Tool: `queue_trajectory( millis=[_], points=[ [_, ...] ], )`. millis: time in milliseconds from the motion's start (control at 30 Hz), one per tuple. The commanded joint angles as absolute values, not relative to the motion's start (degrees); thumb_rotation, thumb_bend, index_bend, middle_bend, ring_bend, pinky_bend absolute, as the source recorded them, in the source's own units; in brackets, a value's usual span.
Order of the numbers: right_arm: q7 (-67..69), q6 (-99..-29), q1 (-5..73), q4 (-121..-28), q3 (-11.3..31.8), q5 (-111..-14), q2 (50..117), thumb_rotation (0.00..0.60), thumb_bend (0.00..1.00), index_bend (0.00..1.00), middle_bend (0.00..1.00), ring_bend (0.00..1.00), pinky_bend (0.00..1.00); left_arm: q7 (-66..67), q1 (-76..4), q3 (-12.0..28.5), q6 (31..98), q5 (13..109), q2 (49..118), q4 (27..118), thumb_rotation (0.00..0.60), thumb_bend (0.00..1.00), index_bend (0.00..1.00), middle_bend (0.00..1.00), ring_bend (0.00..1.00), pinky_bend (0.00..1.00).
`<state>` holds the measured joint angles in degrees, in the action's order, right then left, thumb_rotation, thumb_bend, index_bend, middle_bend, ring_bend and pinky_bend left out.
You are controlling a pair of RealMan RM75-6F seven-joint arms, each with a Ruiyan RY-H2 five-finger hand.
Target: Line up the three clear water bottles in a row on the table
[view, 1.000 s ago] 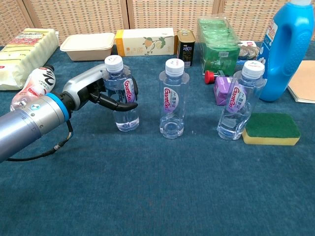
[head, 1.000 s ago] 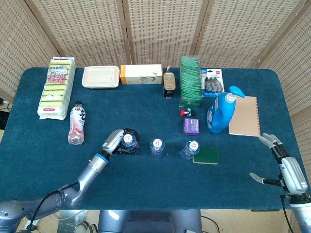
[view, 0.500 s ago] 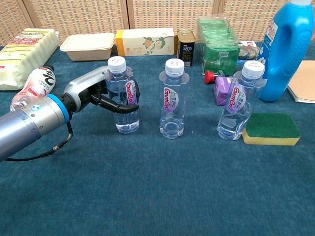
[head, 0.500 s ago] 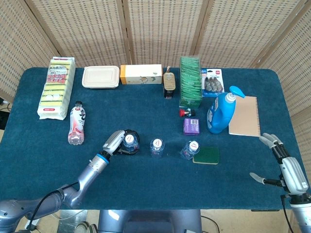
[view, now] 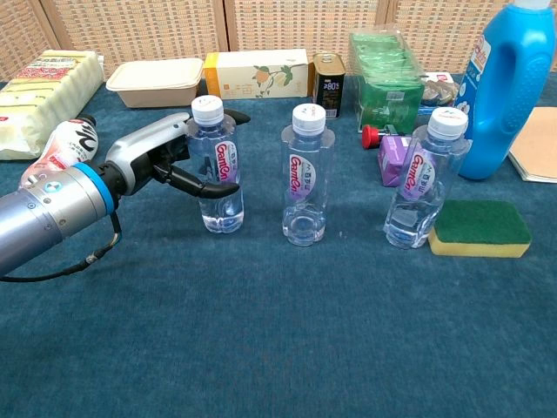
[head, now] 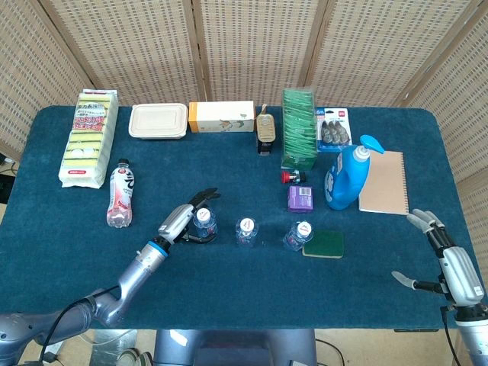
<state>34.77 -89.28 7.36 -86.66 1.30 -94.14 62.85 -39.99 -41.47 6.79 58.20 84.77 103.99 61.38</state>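
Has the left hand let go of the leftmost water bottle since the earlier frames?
Yes. The left hand has spread its fingers away from the leftmost water bottle, which stands level with the middle bottle.

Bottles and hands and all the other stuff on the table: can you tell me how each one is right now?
left bottle: upright, capped.
middle bottle: upright, capped, standing free.
right bottle: upright, capped, beside the sponge.
left hand: fingers spread around the left bottle.
right hand: fingers apart, holding nothing.
pink drink bottle: lying on its side.
blue detergent bottle: upright.
food container: lid on.
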Motion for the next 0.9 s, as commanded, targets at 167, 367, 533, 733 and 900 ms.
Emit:
queue_trajectory(
  millis=[167,367,533,733,900],
  points=[
    [34.7,-89.3,7.3,-86.8,1.3,-94.2,62.7,0.6,0.0,0.11,0.08,0.02,0.15,-40.8,-41.2,6.2,58.1,85.1,102.3,63.2,0.6,0.2,0.0,0.0,0.0,0.14],
    [34.5,-89.4,7.3,-87.0,1.2,-94.4,62.7,0.6,0.0,0.11,0.08,0.02,0.15,-41.9,-39.4,5.9,60.8,85.4,99.3,66.1,0.6,0.16,0.0,0.0,0.0,0.12],
    [33.8,-89.4,7.2,-87.5,1.0,-94.7,62.5,0.6,0.0,0.11,0.08,0.02,0.15,-43.0,-37.4,5.2,64.8,87.1,94.8,70.2,0.6,0.16,0.0,0.0,0.0,0.1],
    [30.7,-89.6,7.0,-88.3,1.0,-94.8,62.7,0.6,0.0,0.11,0.07,0.01,0.13,-39.4,-33.9,4.5,70.6,89.1,83.7,80.1,0.6,0.15,0.0,0.0,0.0,0.08],
    [27.1,-88.9,6.9,-89.5,1.0,-94.1,63.0,0.6,0.0,0.11,0.06,0.01,0.1,-32.1,-29.8,3.6,75.4,89.4,74.1,87.1,0.6,0.15,0.0,0.0,0.0,0.06]
  ],
)
